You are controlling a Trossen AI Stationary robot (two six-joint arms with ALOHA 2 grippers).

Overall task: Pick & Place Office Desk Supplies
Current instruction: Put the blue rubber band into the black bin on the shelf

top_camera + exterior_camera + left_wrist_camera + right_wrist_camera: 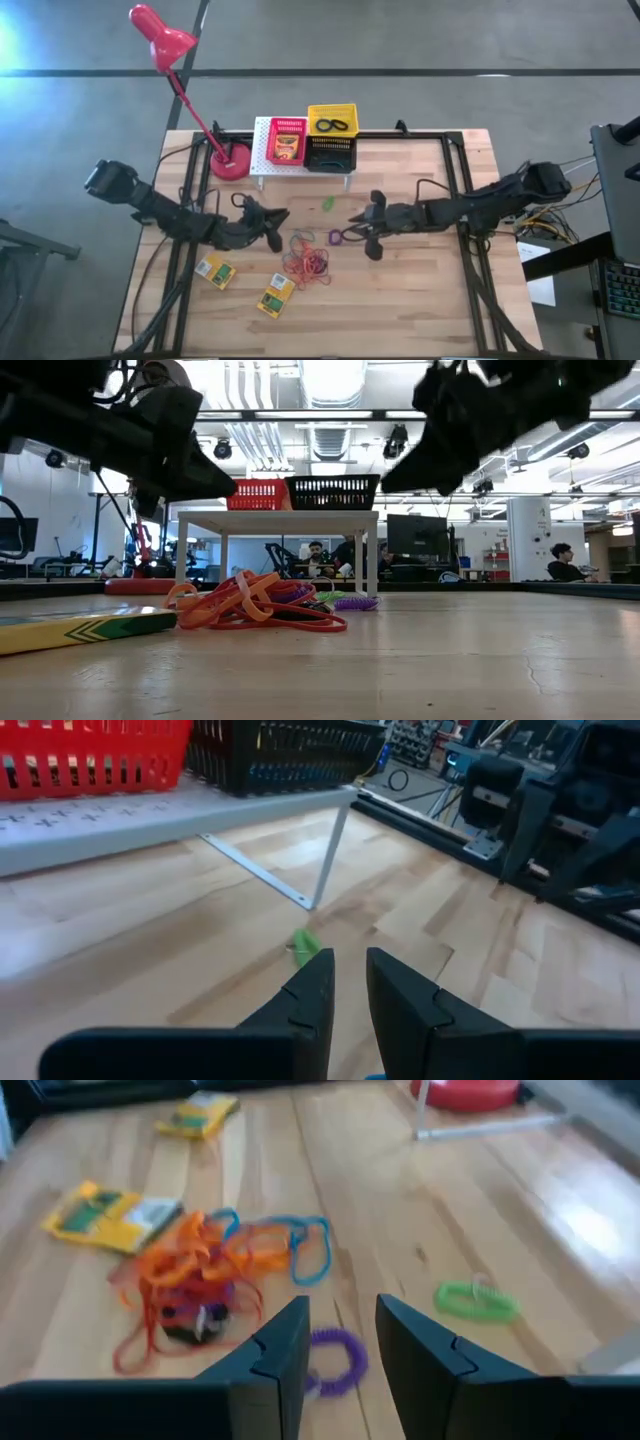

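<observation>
Right gripper point(338, 1342) is hovering over the purple ring point(336, 1361), jaws apart and still well above it. The ring is lying on the table point(420, 300) beside the rubber bands point(307, 262). Left gripper point(347, 988) is waiting nearby, jaws narrowly apart, empty.

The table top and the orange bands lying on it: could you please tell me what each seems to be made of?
Table top: looks like pale wood with a smooth, slightly glossy finish; plank seams and grain show. Orange bands: probably rubber, matte; thin loops lying limp and tangled.
</observation>
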